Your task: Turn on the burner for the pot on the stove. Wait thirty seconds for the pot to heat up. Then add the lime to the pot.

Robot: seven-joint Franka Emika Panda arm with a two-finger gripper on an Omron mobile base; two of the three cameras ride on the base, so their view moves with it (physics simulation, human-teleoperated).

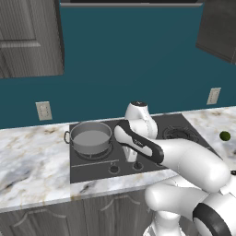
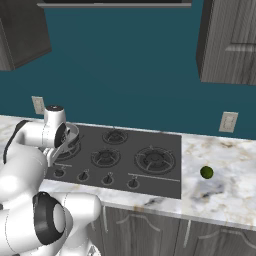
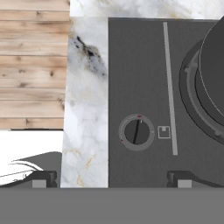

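While the gripper [image 3: 111,178] is hanging wide open and empty, you are looking at the knob [image 3: 136,131] lying between its fingertips, just ahead.

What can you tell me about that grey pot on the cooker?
The pot is short, wide and grey, like brushed steel, with a pale inside and a small loop handle on its left side. It stands upright, lidless, on the stove's left burner, with nothing visible inside. The arm passes to its right. Nothing grips it.
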